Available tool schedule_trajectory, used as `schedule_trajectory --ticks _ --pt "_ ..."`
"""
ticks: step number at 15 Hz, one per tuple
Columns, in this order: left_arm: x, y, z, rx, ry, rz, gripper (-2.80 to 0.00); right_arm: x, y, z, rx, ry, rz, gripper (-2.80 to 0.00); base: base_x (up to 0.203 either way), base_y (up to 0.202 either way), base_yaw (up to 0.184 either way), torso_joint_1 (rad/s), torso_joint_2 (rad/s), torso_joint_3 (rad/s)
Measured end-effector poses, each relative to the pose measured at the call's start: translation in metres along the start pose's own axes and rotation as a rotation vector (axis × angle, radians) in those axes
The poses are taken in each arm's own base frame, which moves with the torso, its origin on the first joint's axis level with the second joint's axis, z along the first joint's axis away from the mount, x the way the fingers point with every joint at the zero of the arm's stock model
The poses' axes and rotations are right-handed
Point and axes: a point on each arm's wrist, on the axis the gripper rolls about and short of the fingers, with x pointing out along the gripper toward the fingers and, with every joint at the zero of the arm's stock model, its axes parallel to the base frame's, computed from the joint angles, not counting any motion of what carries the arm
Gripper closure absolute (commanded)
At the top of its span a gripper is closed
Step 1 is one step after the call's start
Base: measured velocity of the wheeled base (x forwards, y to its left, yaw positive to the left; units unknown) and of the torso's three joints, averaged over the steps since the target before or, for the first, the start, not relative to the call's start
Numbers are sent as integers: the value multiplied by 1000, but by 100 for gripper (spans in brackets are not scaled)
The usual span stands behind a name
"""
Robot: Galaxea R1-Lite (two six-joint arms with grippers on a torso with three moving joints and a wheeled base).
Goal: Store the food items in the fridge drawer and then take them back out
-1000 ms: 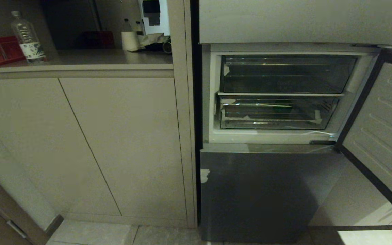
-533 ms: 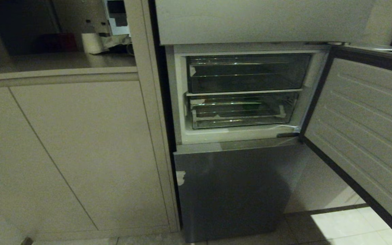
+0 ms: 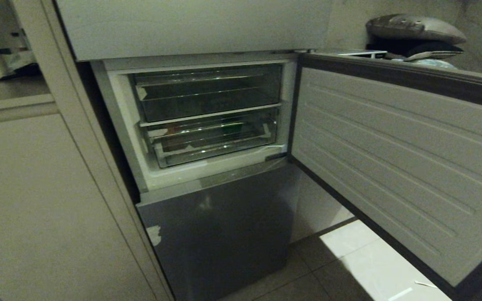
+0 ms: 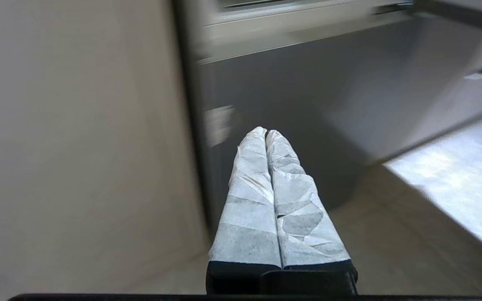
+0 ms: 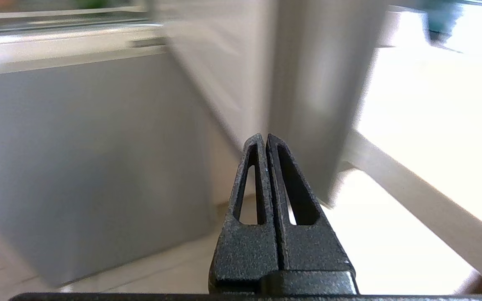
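Fridge drawer (image 3: pixel 391 159) open; L gripper (image 4: pixel 266 133) & R gripper (image 5: pixel 265 136) both closed, empty, low and moving.

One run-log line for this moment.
fridge door: open | lower bin: green item inside | left gripper: shut, empty | right gripper: shut, empty

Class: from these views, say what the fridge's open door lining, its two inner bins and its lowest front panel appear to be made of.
The open door's inner face: probably moulded white plastic, matt, with pressed ribs. The upper bin and lower bin: clear plastic, glossy, showing highlights and see-through walls. The lowest front panel: likely brushed grey metal, with a dull sheen; a coating cannot be ruled out.
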Motion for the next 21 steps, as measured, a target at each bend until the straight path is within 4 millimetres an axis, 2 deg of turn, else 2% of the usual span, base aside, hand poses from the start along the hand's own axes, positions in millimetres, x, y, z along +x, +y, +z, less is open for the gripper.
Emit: schedule_trajectory --ticks 6,21 --pt "0 0 0 0 0 0 0 0 0 0 10 1 0 0 -1 7 -144 3 3 3" --pt "0 0 0 0 0 0 0 0 0 0 9 3 0 0 0 0 0 1 0 26"
